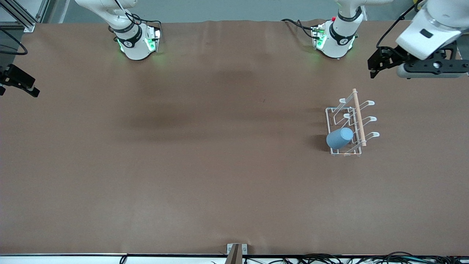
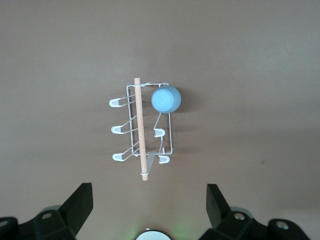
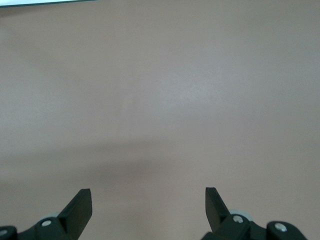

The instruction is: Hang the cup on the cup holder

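Front view: we see the cup holder (image 1: 351, 123) standing on the brown table (image 1: 205, 165) toward the left arm's end, with its wooden dowel (image 1: 359, 117) running along the top and three loop-tipped prongs reaching out on each side. The cup (image 1: 339, 138) hangs upside down on the prong nearest the front camera on the side facing the right arm's end, its base pointing up and outward; the other five prongs are bare. In the left wrist view we see the same cup (image 2: 166, 99) from above, sitting at one corner of the cup holder (image 2: 142, 130), with nothing between the rack and the camera. The left gripper (image 1: 381, 60) hangs in the air high above the rack, its fingers (image 2: 80, 202) spread wide and holding nothing. The right gripper (image 1: 18, 80) waits over the right arm's end of the table, its fingers (image 3: 80, 205) also spread wide over bare table surface.
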You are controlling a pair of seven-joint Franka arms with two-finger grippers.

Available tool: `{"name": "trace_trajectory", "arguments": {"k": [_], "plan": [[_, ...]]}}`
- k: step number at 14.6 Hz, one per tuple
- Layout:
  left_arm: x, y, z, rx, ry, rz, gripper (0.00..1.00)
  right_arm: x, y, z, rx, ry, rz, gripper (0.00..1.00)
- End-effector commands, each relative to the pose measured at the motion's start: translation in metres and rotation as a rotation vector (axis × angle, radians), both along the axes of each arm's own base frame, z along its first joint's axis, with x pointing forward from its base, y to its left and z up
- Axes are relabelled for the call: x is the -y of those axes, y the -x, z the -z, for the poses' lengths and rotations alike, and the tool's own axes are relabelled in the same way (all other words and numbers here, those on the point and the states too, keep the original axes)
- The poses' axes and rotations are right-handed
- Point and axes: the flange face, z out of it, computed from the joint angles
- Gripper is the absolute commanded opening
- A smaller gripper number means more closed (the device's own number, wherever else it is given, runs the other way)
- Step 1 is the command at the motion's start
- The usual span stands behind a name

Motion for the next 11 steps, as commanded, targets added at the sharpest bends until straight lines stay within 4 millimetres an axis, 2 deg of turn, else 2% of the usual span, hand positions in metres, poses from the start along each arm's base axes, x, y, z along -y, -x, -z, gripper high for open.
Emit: {"name": "trace_trajectory", "arguments": {"k": [1,6,11], "plan": [[-0.022,0.001,-0.001,0.008,0.035,-0.049,1.0,-0.001,-0.002,-0.001,0.002,0.01,0.003,1.0],[-0.025,-0.01,-0.004,0.014,0.031,-0.043,1.0,0.0,-0.003,0.0,0.003,0.01,0.004,1.0],[-0.025,-0.011,-0.009,0.018,0.031,-0.043,1.0,0.0,-0.002,0.002,-0.004,0.01,0.001,1.0]]}}
